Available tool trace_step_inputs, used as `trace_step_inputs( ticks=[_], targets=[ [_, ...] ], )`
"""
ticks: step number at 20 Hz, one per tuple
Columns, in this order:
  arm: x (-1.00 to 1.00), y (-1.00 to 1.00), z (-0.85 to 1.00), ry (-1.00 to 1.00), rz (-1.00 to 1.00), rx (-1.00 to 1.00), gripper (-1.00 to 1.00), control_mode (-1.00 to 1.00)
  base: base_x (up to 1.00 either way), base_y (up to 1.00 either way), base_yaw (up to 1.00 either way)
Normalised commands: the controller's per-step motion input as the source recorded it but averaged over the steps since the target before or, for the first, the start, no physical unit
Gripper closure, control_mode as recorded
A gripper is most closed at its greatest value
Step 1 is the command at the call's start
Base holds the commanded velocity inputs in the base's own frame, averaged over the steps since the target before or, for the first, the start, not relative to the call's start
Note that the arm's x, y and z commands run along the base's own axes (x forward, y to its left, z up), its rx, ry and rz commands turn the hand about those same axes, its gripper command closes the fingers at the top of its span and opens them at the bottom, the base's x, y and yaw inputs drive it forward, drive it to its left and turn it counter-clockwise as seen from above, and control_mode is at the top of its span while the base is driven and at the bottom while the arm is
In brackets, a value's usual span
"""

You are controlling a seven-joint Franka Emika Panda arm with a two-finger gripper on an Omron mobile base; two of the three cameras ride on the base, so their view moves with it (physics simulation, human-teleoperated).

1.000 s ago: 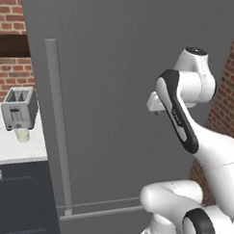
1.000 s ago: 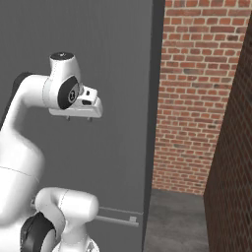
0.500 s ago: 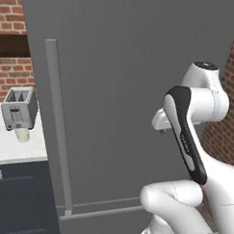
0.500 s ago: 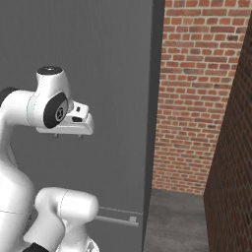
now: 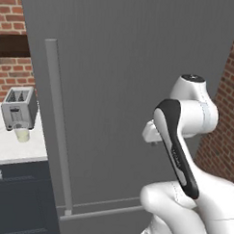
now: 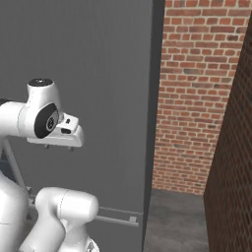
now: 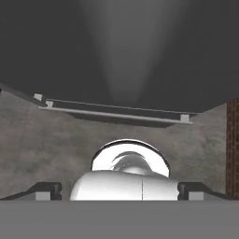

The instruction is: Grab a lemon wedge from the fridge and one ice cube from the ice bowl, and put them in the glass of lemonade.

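The fridge [image 5: 135, 81] is shut, so the hand [image 7: 119, 190] hangs spread and empty (pointing floorward), well right of its bar handle [image 5: 57, 126].

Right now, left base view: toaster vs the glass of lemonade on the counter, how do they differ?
The toaster is a boxy silver-grey appliance with dark slots on top; the glass of lemonade is a small round tumbler of pale yellow-cream liquid. The toaster stands clearly taller and wider than the glass. The toaster sits further back, the glass in front of it. Both stand upright on the pale counter, left of the closed fridge.
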Motion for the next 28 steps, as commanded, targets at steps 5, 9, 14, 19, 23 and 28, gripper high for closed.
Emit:
trace_step_inputs(
  ticks=[5,9,14,19,23,28],
  targets=[
    [-0.2,0.95,-0.1,0.0,-0.23,0.0,-1.0,-1.0,0.0,0.0,0.0],
    [-0.25,0.88,0.0,0.02,-0.22,-0.01,-1.0,-1.0,0.0,0.0,0.0],
    [0.0,-0.02,0.0,0.08,-0.03,-0.01,-1.0,-1.0,0.0,0.0,0.0],
    [-0.09,-0.75,0.0,0.04,-0.01,0.01,-1.0,-1.0,0.0,0.0,0.0],
    [0.0,-0.28,0.03,0.0,0.01,0.0,-1.0,-1.0,0.0,0.0,0.0],
    [0.0,-0.05,0.0,0.0,0.0,0.0,-1.0,-1.0,0.0,0.0,0.0]
  ],
)
